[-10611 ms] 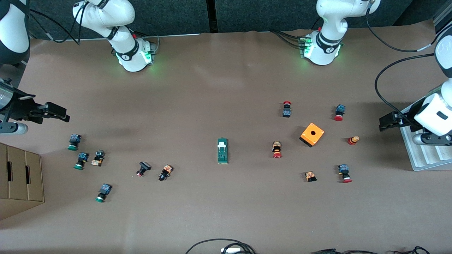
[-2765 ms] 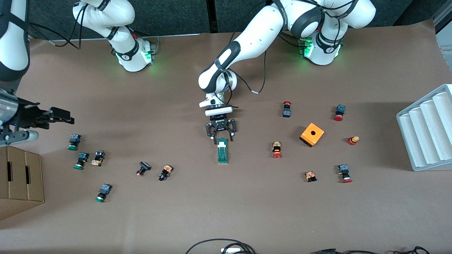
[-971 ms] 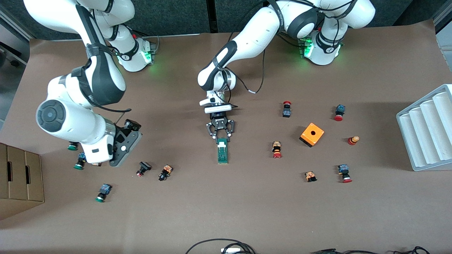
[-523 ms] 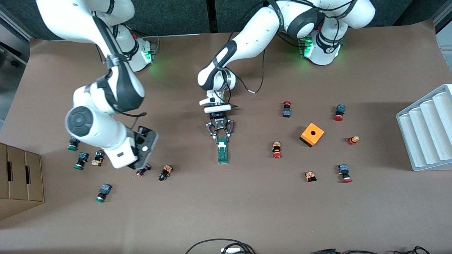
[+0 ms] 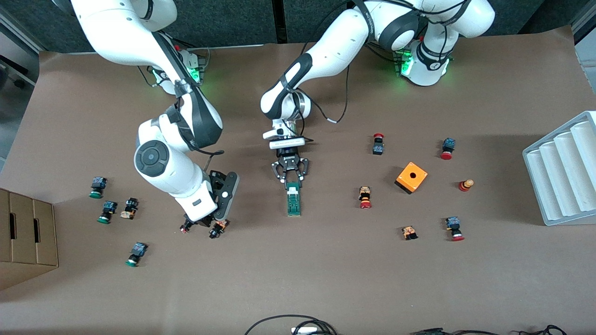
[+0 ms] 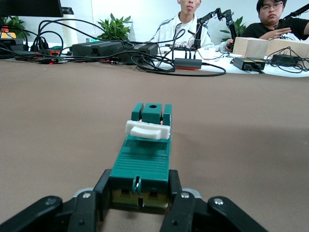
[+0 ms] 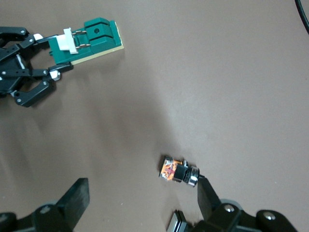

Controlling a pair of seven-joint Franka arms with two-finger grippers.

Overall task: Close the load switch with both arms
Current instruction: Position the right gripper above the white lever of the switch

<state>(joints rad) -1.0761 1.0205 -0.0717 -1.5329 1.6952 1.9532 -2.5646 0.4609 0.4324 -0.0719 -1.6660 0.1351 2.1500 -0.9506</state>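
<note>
Load switch (image 5: 293, 201): a narrow green block with a white sliding piece (image 6: 147, 129), lying flat near the middle of the brown table (image 5: 298, 284), its long side running toward the front camera.

Left gripper (image 5: 290, 181): down at table level, pinching the end of the load switch that lies farther from the front camera; the left wrist view shows its fingers (image 6: 181, 205) pressed against both sides of the green body.

Right gripper (image 5: 219, 207): spread wide and holding nothing, in the air over a small orange-and-black push-button (image 7: 177, 172), toward the right arm's end of the table from the switch.

Done: one arm appears to have the switch braced.

Left: the white slider looks untouched, so the closing push seems not yet made; the right arm would likely have to cross to the switch first.

Count, switch: one.

Count, arms: two, both reaching over the table.

Count, orange cube (image 5: 411, 177): one, with a hole on top, toward the left arm's end.

Count, small push-buttons and parts: about a dozen scattered, roughly half at each end; an exact tally is hard, since the right arm covers some.

Count, others: one cardboard box (image 5: 25, 237), one white ridged tray (image 5: 561, 170).
</note>
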